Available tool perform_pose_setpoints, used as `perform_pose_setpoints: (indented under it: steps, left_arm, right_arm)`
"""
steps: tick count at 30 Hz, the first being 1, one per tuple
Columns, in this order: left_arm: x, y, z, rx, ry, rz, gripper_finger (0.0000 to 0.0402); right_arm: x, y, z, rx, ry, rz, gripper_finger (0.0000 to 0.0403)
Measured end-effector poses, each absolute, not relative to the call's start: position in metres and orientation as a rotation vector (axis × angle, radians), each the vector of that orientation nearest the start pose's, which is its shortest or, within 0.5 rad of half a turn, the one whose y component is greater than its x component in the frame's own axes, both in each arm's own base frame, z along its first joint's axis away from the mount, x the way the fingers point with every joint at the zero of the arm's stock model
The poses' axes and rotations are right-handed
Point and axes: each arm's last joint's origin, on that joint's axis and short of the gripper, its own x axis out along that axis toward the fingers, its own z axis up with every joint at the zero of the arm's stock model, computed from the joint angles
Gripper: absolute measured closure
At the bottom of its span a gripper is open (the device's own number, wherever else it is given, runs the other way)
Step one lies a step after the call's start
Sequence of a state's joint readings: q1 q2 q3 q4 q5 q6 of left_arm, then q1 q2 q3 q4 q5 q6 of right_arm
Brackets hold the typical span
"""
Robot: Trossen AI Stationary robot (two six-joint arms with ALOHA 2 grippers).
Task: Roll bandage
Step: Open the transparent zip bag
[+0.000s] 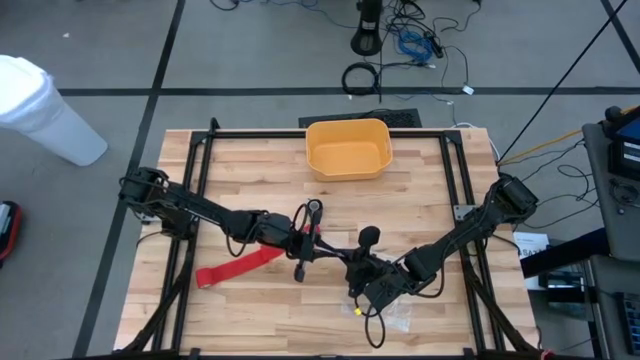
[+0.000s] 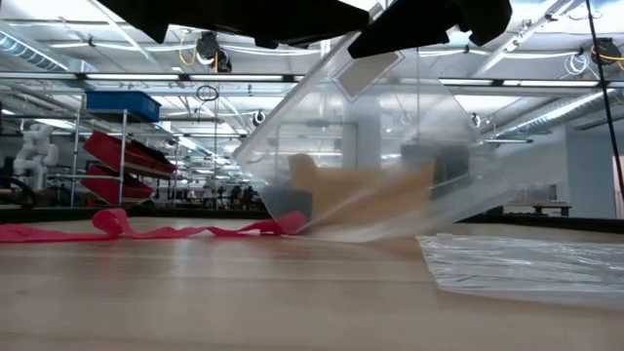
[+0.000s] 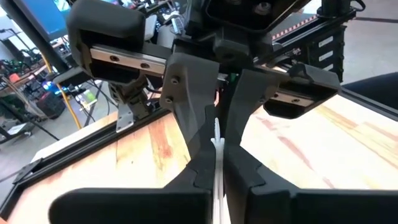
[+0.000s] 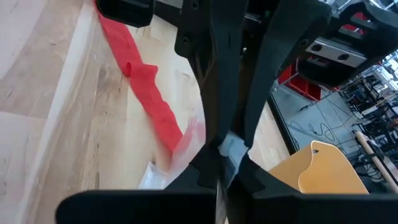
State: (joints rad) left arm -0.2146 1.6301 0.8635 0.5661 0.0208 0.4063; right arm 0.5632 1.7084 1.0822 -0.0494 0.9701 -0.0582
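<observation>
The red bandage (image 1: pixel 240 265) lies as a long crumpled strip on the wooden table (image 1: pixel 250 160), left of centre. One end of it (image 2: pixel 278 226) reaches the lower corner of a clear plastic bag (image 2: pixel 390 146) that hangs tilted under both grippers. In the right wrist view the bandage (image 4: pixel 146 93) runs up to the bag's clear film (image 4: pixel 186 146). My left gripper (image 1: pixel 325 243) and my right gripper (image 1: pixel 345 258) face each other above the middle of the table, each shut on the bag. My left gripper pinches a thin upper edge of the clear bag (image 3: pixel 216 134) between its two fingers, coming nearly level from the table's left. The bag hangs below, tilted, its lower corner (image 2: pixel 312 229) on the table. My right gripper pinches the bag's upper edge (image 4: pixel 231 146) between its two fingers, slanting slightly down from the table's right, opposite my left gripper. The bag hangs below.
An orange bin (image 1: pixel 348 150) stands at the table's far middle. A flat piece of clear crinkled plastic (image 2: pixel 526 263) lies on the table near the front right (image 1: pixel 395 315). Black frame rails (image 1: pixel 200 180) run along the table's sides.
</observation>
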Motion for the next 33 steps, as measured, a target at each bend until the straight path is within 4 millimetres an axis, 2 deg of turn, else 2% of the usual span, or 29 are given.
perform_pose_setpoints:
  steps: [18, 25, 33]
  left_arm:
    - [0.338, -0.069, 0.215, 0.432, 0.26, -0.238, 0.04]
    - [0.336, -0.066, 0.205, 0.452, 0.347, -0.2, 0.0399]
    - [0.337, -0.064, 0.214, 0.453, 0.291, -0.103, 0.04]
  right_arm:
    - [0.31, 0.174, 0.216, -0.561, 0.502, -0.385, 0.0402]
    - [0.306, 0.18, 0.225, -0.56, 0.442, -0.448, 0.0403]
    - [0.305, 0.183, 0.225, -0.566, 0.444, -0.432, 0.0403]
